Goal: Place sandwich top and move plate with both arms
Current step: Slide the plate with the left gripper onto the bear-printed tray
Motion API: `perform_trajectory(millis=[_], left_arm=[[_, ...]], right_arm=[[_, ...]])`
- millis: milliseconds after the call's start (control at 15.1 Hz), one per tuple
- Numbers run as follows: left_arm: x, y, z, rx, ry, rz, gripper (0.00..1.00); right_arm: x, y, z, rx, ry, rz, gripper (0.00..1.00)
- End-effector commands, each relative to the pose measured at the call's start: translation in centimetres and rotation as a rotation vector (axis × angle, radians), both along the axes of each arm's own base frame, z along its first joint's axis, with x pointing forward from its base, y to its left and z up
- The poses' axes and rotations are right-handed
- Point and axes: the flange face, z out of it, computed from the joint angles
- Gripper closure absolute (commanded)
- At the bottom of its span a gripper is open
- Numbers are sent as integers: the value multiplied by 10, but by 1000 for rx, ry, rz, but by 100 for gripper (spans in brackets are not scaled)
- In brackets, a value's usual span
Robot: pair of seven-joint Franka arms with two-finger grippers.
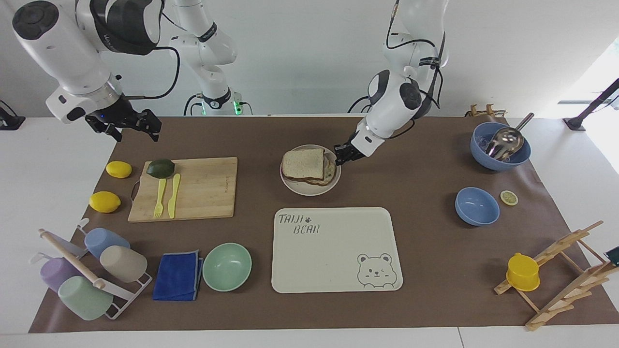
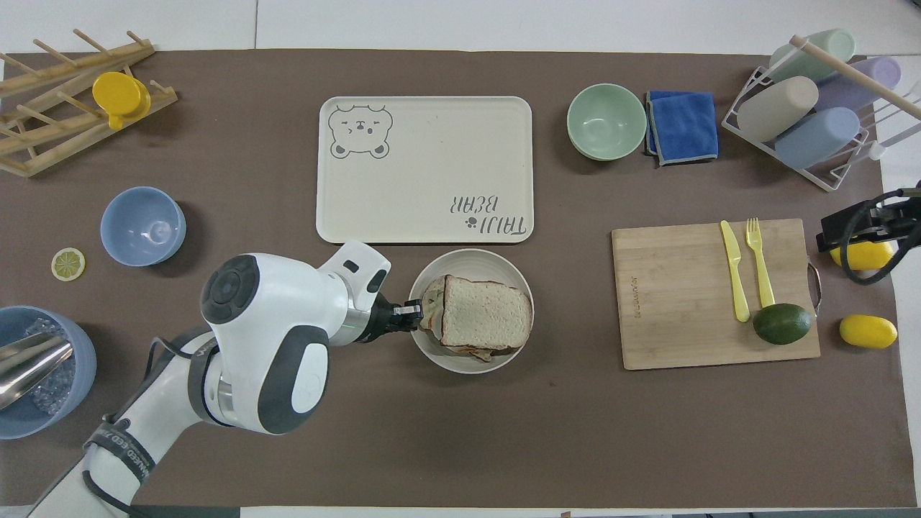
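Sandwich top (image 1: 303, 163) sits on the sandwich; plate (image 1: 310, 190) lies near the tray (image 1: 333, 251). Left pincer (image 1: 342, 157) clenched on plate rim: plate move in hand. Right pincer (image 1: 131, 126) released, waiting over the tabletop edge beside the cutting board (image 1: 203, 188). Next: left pincer takes the plate onto the tray.

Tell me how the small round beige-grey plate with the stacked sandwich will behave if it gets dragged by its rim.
The small round beige-grey plate looks rigid and flat-bottomed, so it will probably slide across the brown mat rather than tip. The left gripper is shut on one edge only, so it may swivel. The pale speckled top bread slice sits loose and slightly askew, so it could shift.
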Motion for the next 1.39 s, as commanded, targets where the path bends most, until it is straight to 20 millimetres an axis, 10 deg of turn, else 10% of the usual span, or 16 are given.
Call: perform_trajectory(millis=[0, 199, 730, 1327], left_arm=[[59, 28, 37, 6, -3, -12, 100], [115, 60, 47, 25, -24, 20, 100], [232, 81, -26, 37, -46, 94, 100], [218, 74, -60, 84, -88, 91, 100]], right_arm=[[-4, 1, 2, 1, -4, -16, 0], [-4, 1, 2, 1, -4, -16, 0], [-6, -13, 2, 1, -4, -43, 0], [-6, -13, 2, 1, -4, -43, 0]])
